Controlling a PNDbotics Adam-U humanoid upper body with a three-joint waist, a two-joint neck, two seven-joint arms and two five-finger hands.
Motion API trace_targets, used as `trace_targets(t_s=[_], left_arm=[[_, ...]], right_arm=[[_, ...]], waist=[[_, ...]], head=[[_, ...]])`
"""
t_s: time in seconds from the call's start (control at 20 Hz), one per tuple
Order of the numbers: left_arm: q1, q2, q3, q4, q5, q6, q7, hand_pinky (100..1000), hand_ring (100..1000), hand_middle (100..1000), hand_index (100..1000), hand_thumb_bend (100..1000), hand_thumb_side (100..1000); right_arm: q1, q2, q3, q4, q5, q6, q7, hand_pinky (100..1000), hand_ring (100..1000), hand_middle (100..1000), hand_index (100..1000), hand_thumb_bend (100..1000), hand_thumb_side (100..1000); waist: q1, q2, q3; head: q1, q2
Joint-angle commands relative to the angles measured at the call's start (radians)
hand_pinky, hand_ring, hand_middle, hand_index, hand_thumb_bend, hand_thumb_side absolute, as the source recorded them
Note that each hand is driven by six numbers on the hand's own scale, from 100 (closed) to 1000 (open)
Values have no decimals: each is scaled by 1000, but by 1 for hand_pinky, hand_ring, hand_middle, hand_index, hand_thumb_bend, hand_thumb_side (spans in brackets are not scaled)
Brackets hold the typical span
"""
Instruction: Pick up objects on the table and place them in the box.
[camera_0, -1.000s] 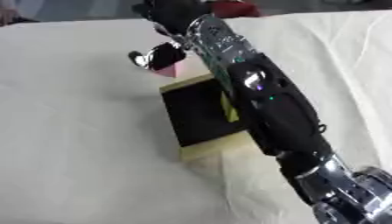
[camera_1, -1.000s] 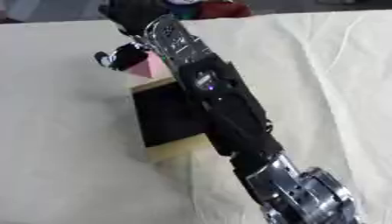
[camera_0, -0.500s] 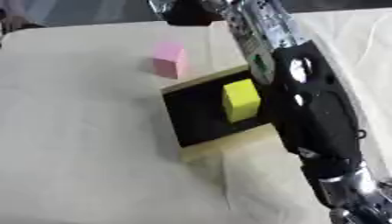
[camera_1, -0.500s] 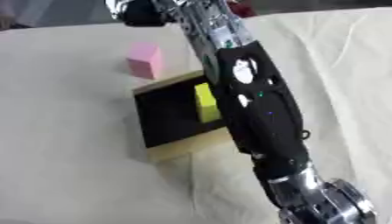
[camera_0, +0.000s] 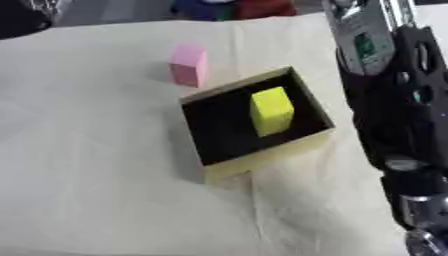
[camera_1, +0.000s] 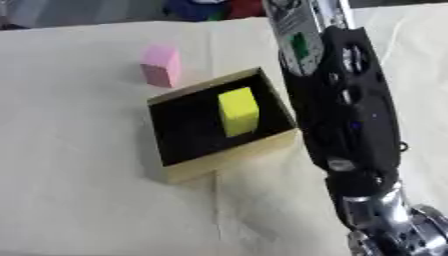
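table (camera_0: 79, 165) covered in cream cloth | right arm (camera_1: 341, 115) runs up the right side to the far edge, its hand out of view, fingers cannot be told | box (camera_0: 262, 160) mid-table, black inside | yellow block (camera_0: 272, 111) inside box, right part | pink block (camera_0: 188, 65) on cloth just beyond box's far-left corner

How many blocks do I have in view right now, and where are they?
2. A yellow block lies inside the box; a pink block stands on the cloth just beyond the box's far left corner. The right arm may hide others.
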Motion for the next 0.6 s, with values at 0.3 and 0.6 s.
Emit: trace_targets(t_s=[0.3,0.6], left_arm=[[-177,-11,-92,148,-28,-74,-275,849,822,831,971,361,677],[-304,-87,-155,307,-111,-142,-447,875,838,832,966,567,649]], right_arm=[[9,-38,-26,-81,-99,54,-99,799,790,794,988,100,1000],[21,-26,-31,-116,-127,70,-133,797,782,787,987,100,1000]], waist=[[-8,-7,-16],[-13,-6,-26]], head=[[10,-15],[10,-17]])
